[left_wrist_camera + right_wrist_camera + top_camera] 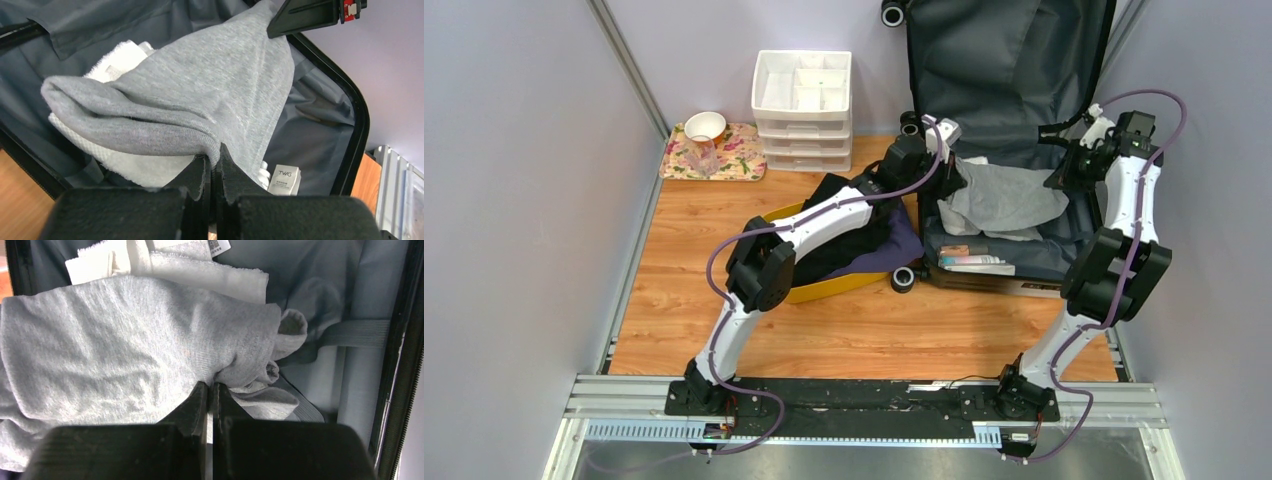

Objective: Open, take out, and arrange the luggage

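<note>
Scene: seen from above, two robot arms reach from the bottom edge over a wooden table [844, 330] into an open suitcase.
Luggage [1014, 70]: upper right of the overhead view. Its base lies flat on the table and its grey-lined lid stands up at the back.
Contents: a grey garment [1009, 195] is draped over a white towel [125, 55], with small toiletry boxes [969, 260] along the near edge.
Left gripper [214, 160]: jaws almost together, pinching a thick fold of the grey garment.
Right gripper [210, 390]: jaws narrow. It appears to nip the garment's bunched end, though the fabric hides the fingertips.
Handling: the hard shell looks stiff and bulky. The garment is soft, light and limp, so it will likely sag between the two grips.
Where to hold: thick folds or hems probably grip better than a single layer.
Nearby: a yellow bin [824, 290] holding dark clothes sits left of the luggage.
</note>
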`<state>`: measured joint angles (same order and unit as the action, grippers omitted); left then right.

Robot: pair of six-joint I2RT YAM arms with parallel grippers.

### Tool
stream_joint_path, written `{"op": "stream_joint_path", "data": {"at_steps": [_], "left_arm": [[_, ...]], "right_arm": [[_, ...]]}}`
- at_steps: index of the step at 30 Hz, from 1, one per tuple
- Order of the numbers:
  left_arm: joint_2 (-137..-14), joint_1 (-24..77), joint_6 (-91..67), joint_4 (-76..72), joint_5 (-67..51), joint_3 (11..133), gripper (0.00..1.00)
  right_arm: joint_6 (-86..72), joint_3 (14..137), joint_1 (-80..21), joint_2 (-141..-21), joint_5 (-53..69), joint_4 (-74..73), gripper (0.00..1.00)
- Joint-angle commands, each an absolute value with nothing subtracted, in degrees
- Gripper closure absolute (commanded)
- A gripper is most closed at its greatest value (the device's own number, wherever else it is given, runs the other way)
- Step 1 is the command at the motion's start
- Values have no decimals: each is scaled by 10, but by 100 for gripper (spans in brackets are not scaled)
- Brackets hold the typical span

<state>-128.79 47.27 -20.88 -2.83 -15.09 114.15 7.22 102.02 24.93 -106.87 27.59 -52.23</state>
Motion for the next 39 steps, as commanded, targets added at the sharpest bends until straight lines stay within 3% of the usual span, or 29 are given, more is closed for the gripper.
{"op": "stream_joint_path", "data": {"at_steps": [1,3,5,11,18,31,39], "left_arm": [[-1234,470,-164,-60,-132,1165,100],[-1224,468,-158,-60,-116,1158,100],[-1220,465,-153,-58,-99,1152,100],[-1212,449,-155,-43,-89,1142,100],[-1197,439,-134,-40,-48,1116,100],[-1166,429,-72,-73,82,1073,100],[-1172,428,-80,-67,67,1073,100]], "right_arm": [[96,1018,244,-1064,294,-536,100],[100,1012,240,-1074,269,-545,77],[98,1001,240,-1082,244,-538,47],[84,998,243,-1123,194,-540,29],[68,982,243,-1150,284,-548,27],[75,925,243,-1094,294,-552,27],[33,867,232,-1090,352,-495,27]]}}
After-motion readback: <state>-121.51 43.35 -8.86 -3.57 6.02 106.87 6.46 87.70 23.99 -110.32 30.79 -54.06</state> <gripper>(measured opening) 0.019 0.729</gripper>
